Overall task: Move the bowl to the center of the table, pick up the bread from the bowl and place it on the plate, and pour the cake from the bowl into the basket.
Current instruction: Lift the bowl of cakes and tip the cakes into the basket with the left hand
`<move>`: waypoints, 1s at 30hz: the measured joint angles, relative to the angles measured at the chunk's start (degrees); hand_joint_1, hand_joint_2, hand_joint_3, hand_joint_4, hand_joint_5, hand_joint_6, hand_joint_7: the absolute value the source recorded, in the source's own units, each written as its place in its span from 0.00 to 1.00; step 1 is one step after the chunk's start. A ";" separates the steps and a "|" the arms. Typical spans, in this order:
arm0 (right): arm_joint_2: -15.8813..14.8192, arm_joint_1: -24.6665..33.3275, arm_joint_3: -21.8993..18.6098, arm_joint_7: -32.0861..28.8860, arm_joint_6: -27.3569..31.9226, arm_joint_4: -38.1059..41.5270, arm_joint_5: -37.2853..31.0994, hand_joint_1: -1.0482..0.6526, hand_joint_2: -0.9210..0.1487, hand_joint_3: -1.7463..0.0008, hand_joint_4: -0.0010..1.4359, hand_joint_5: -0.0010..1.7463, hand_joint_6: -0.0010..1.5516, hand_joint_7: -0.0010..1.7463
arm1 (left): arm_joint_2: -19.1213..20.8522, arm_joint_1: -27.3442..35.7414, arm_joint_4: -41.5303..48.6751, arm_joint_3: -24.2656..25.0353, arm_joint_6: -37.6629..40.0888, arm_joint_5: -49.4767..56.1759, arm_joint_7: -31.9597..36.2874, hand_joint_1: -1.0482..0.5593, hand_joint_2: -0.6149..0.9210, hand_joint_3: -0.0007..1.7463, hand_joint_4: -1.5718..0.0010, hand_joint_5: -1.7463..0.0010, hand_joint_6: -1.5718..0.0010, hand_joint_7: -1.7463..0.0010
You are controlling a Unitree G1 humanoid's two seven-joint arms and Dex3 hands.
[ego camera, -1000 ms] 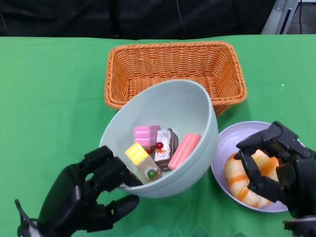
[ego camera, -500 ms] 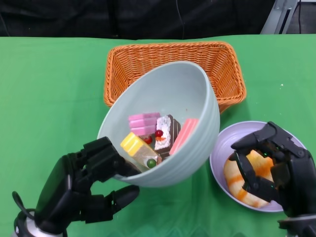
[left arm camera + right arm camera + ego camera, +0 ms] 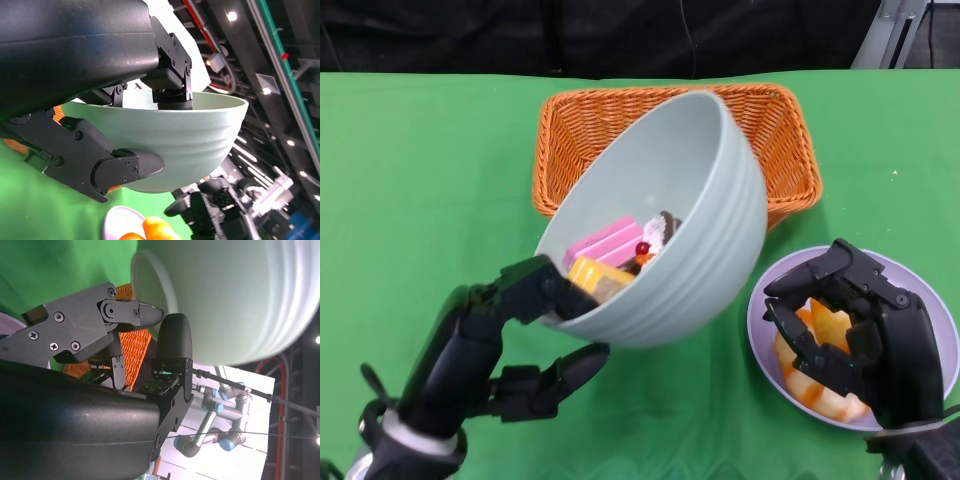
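Head view showing left hand (image 3: 510, 345) pinching tilted bowl's (image 3: 690, 240) near rim to spill cakes (image 3: 610, 255) toward far basket (image 3: 775, 135), right hand (image 3: 855, 340) curling over bread (image 3: 815, 370) on plate (image 3: 940, 330).

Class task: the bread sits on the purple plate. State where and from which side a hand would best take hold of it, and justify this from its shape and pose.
Grip the bread across its ring-shaped body, from above: it lies flat on the plate, whose raised rim likely hinders side approaches. The right hand hovers over it.
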 measured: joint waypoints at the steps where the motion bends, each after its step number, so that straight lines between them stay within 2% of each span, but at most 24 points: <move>1: 0.00 -0.01 0.05 0.00 -0.01 0.17 0.01 0.52 0.12 0.74 0.46 0.83 0.39 0.73 | -0.29 -0.21 -0.41 0.09 0.18 -0.44 -0.88 0.61 0.83 0.54 0.56 0.09 0.54 0.19; 13: 0.61 -0.61 0.39 -0.22 -1.01 2.92 -0.25 0.53 0.11 0.76 0.46 0.83 0.39 0.73 | -1.14 -1.65 -0.70 3.79 0.84 -2.09 -8.34 0.62 0.81 0.58 0.54 0.11 0.54 0.22; 22: 0.76 -1.37 0.38 -0.58 -2.05 4.97 -0.62 0.53 0.11 0.76 0.47 0.82 0.40 0.73 | -0.11 -6.12 2.40 5.65 -1.16 1.67 -11.13 0.61 0.81 0.57 0.60 0.06 0.59 0.19; 30: 0.96 -1.40 0.66 -0.60 -2.07 5.19 -0.62 0.54 0.11 0.75 0.46 0.82 0.40 0.73 | 1.49 -13.87 10.11 8.40 -4.54 9.49 -10.61 0.60 0.80 0.55 0.63 0.00 0.59 0.18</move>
